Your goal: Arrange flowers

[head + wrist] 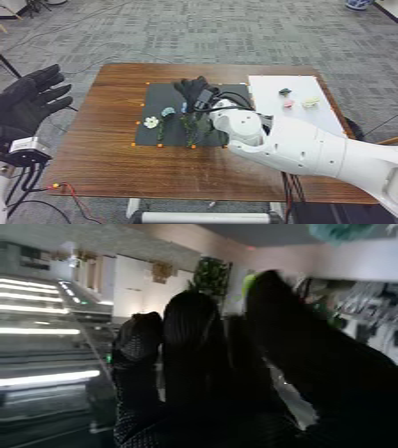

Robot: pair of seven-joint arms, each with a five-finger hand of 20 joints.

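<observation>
Flowers (pixel 151 121), head view: stemmed ones incl. a white & a blue bloom, on the dark mat (pixel 158 95), left of ctr, nearer the table's (pixel 133 170) far edge. Prob. v. light, stems bendy, heads soft & easy to crush; take mid-stem, not by petals. Stems lie close together, so could snag. Loose heads (pixel 288 103) sit on the white board (pixel 302 117) nr the far R corner; small, so best a light pinch low at the base. R hand (pixel 195 92) is over the mat's far part, hiding some of it; R arm (pixel 302 142) crosses from the near R corner, in the way of the board's near side. L hand (pixel 40 100), fingers spread wide, nothing in it, off the table's L edge.

R wrist view: bright green bit (pixel 248 283) by the glove, teal bloom (pixel 342 229) beyond, poss. a flower. Can't tell if R hand's gripping anything.
</observation>
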